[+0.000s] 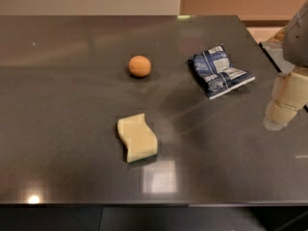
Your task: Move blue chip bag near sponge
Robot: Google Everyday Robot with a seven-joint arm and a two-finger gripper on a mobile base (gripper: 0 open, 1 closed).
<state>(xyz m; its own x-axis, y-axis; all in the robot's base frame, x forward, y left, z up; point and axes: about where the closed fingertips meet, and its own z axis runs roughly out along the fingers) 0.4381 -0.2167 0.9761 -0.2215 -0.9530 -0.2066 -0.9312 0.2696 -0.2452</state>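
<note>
The blue chip bag (219,71), dark navy foil with white label patches, lies flat on the dark table (67,129) at the right rear. The sponge (137,137), pale yellow with wavy sides, lies near the middle front of the table, well apart from the bag. My gripper (285,105) hangs at the right edge of the view, to the right of and a little nearer than the bag, apart from it and holding nothing that shows.
A small round orange ball (139,66) sits on the table left of the bag and behind the sponge. The table's right edge (262,44) runs just behind the gripper. The front edge runs along the bottom of the view.
</note>
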